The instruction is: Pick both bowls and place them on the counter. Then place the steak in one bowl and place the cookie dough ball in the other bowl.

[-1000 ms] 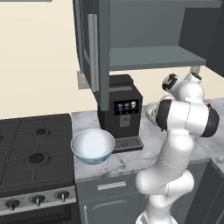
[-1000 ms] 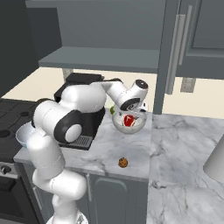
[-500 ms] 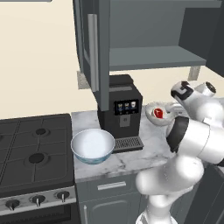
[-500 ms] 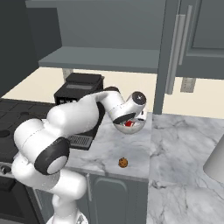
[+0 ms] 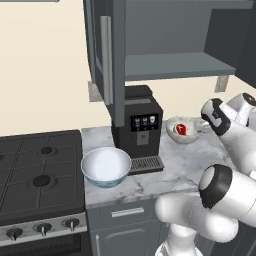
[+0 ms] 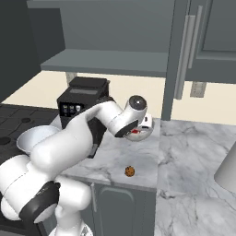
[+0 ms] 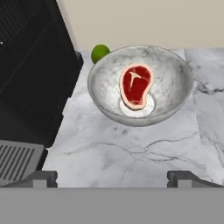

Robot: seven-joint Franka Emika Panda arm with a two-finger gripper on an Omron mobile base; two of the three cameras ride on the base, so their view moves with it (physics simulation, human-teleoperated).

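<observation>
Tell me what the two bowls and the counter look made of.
Small bowl: stone-like, grey veining, matte. Wide bowl: probably glazed ceramic, plain pale inside, glossy bluish outside. Counter: polished marble look, white with grey veins.

No text, label, brand or number can be read anywhere; the small lit panel on the coffee machine (image 5: 143, 121) shows icons too small to make out.

The counter (image 7: 131, 153) looks like polished grey-veined marble, the smaller bowl (image 7: 175, 94) like smooth marbled stone, the steak (image 7: 136, 85) glossy raw red, the wide bowl (image 5: 106, 167) glazed white ceramic, and the coffee machine (image 5: 140, 127) matt black plastic.
</observation>
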